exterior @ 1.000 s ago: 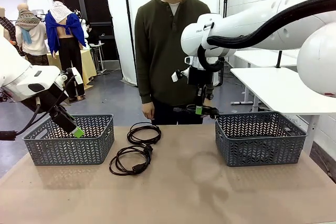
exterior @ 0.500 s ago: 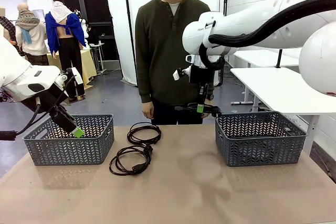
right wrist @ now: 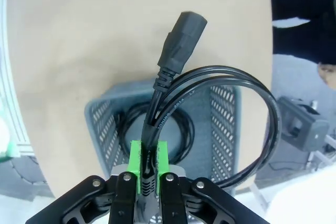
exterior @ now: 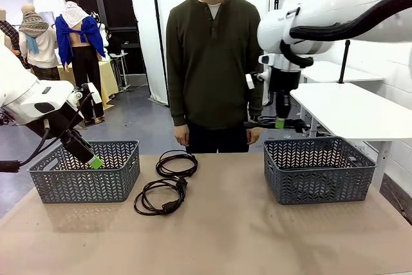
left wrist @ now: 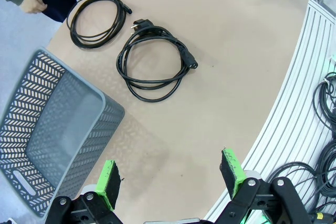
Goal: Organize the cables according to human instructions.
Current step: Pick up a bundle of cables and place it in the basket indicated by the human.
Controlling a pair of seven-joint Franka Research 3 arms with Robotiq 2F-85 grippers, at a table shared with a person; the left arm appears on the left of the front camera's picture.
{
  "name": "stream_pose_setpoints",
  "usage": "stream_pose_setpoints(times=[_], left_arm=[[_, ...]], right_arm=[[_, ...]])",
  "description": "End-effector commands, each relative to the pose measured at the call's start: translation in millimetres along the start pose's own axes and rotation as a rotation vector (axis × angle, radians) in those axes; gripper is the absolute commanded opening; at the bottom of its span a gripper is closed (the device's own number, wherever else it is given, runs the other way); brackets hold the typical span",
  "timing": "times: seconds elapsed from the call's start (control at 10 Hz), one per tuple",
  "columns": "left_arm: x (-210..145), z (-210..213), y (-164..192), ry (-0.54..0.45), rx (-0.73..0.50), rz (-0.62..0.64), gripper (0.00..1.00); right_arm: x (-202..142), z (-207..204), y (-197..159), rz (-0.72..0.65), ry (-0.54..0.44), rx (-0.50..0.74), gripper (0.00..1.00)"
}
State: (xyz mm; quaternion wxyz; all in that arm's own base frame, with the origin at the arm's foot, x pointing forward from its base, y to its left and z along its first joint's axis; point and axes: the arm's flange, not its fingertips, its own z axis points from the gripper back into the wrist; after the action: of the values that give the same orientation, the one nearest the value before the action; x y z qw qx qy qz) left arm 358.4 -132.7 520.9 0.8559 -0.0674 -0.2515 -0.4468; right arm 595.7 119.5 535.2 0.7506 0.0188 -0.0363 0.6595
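Right end effector [right wrist: 148, 153] clamped on power cable [right wrist: 181, 40], above right basket [exterior: 318, 169]. Centre it, lower until dangling loop clears rim, then release. Left end effector [left wrist: 173, 179] spread, empty; two coils [exterior: 161, 196] lie on surface [exterior: 225, 236].

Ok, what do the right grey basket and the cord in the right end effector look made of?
Grey lattice basket: likely moulded plastic, matt, uniform holes. Thin black cord in right end effector: probably rubbery jacket, slight sheen, printed lettering, moulded plug.

Tabletop [exterior: 232, 230] between left basket [exterior: 84, 177] and right basket [exterior: 318, 175] lies open, save two coiled cables [exterior: 168, 207].
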Motion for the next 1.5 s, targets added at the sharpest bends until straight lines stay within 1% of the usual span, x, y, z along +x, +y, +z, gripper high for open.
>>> stream_pose_setpoints(times=[0.0,0.1,0.3,0.6,0.8,0.9,1.4], left_arm=[[0,-1,2,-0.007,0.009,-0.002,1.00],[0,-1,2,-0.007,0.009,-0.002,1.00],[0,-1,2,-0.007,0.009,-0.002,1.00],[0,-1,2,-0.007,0.009,-0.002,1.00],[0,-1,2,-0.007,0.009,-0.002,1.00],[0,-1,2,-0.007,0.009,-0.002,1.00],[0,-1,2,-0.007,0.009,-0.002,1.00]], right_arm=[[-28,-15,14,0.079,-0.035,-0.008,0.00],[-44,-16,15,0.101,-0.055,-0.003,0.00],[-68,-20,23,0.177,-0.054,-0.051,0.00],[-88,-32,28,0.188,-0.027,-0.051,0.00],[-89,-32,28,0.189,-0.011,-0.046,0.00],[-85,-30,21,0.146,-0.003,-0.021,0.00],[-85,-30,21,0.146,-0.003,-0.021,0.00]])
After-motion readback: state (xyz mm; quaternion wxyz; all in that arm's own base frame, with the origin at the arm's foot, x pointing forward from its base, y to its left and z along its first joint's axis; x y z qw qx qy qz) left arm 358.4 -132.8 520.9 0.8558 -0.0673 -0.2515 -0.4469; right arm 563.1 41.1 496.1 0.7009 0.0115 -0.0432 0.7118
